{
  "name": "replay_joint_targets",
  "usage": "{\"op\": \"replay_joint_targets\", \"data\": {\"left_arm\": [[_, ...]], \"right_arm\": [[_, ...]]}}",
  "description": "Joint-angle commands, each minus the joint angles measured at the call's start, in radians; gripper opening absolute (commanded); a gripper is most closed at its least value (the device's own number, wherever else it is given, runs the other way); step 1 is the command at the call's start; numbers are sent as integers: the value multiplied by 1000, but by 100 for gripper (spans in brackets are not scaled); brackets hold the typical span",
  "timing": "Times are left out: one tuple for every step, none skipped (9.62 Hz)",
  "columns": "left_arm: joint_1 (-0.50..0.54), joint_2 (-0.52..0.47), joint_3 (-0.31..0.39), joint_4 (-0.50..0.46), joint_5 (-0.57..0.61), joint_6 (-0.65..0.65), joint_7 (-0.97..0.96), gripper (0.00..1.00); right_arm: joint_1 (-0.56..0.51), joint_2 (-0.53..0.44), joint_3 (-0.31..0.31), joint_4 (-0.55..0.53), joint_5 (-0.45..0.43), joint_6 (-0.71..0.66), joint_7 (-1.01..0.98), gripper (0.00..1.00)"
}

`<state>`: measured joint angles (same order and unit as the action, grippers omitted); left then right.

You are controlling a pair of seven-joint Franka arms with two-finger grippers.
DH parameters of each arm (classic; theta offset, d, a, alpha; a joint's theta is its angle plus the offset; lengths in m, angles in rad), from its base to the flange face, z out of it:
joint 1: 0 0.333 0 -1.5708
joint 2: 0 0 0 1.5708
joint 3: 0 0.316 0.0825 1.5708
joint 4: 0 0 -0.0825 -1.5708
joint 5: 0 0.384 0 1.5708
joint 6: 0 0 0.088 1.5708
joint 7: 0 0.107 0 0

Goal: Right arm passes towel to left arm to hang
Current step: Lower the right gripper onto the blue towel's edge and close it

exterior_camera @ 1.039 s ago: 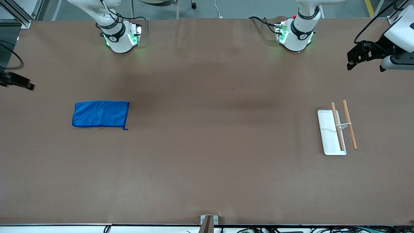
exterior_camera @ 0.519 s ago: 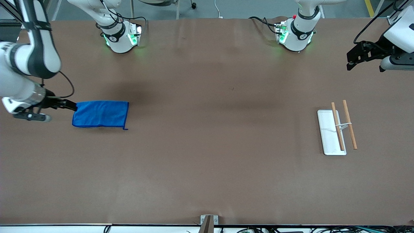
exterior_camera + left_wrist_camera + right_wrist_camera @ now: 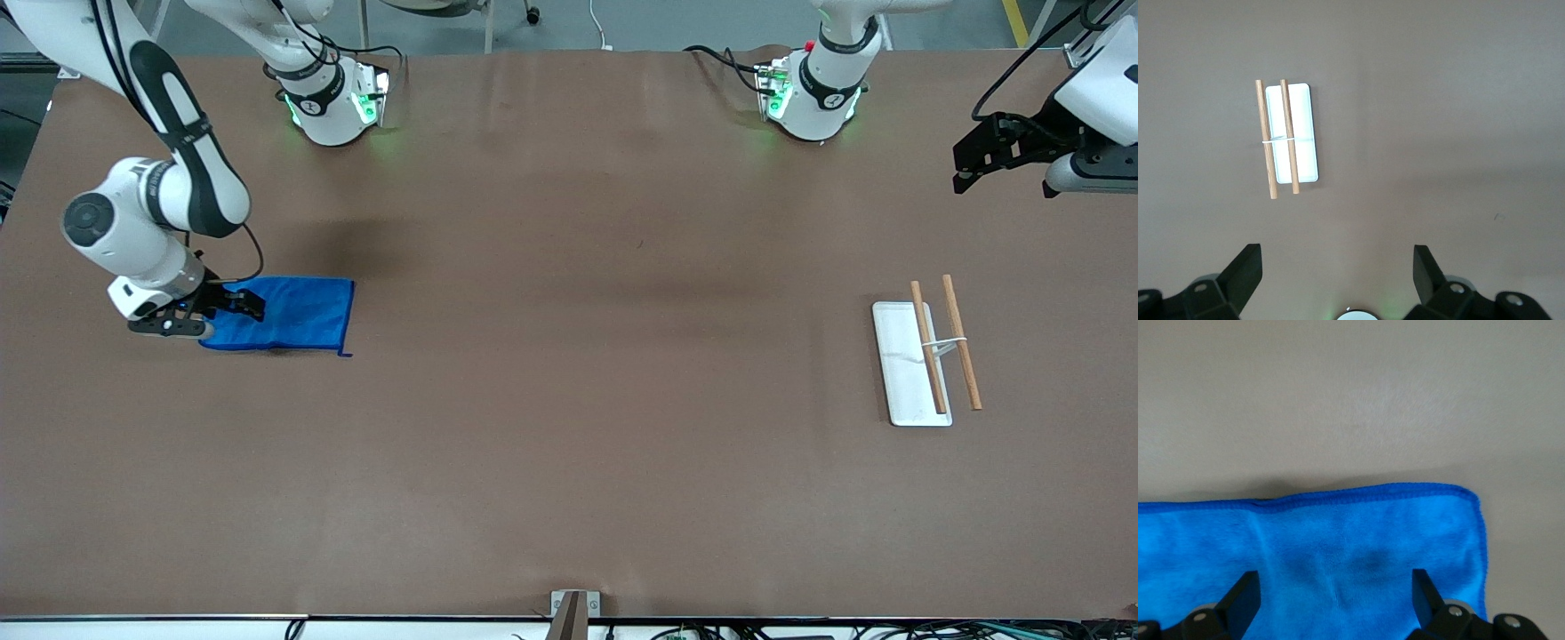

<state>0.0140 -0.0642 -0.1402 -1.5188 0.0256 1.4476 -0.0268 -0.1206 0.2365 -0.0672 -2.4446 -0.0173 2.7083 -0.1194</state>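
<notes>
Right pincer (image 3: 233, 304) is spread wide and sits low over the towel (image 3: 289, 315), at its short edge toward the right arm's end of the worktop (image 3: 569, 462). Towel lies flat, long axis running along the worktop between the 2 ends, so the right arm is clearly the closer one. Left pincer (image 3: 978, 164) is spread too, empty, waiting high over its own end with the rack (image 3: 925, 360) below it. No containers anywhere; the white base carries just 2 wooden rods (image 3: 1278, 137), nothing hung yet.
</notes>
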Motion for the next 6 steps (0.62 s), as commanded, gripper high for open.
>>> {"op": "replay_joint_targets", "data": {"left_arm": [[0,23,-2,-1,-4,-4,16,100],[0,23,-2,-1,-4,-4,16,100],[-2,23,-4,-1,-4,-4,16,100],[1,23,-4,-3,-6,-6,16,100],[1,23,-4,-1,-6,-6,18,100],[1,23,-4,-3,-6,-6,18,100]], "right_arm": [[4,27,1,-37,-9,69,-16,100],[-5,62,1,-40,-9,121,-44,99],[-8,70,1,-40,-9,129,-49,96],[-7,70,1,-40,-9,130,-49,79],[-4,72,3,-42,-9,130,-49,52],[-7,79,4,-43,-7,133,-45,22]]}}
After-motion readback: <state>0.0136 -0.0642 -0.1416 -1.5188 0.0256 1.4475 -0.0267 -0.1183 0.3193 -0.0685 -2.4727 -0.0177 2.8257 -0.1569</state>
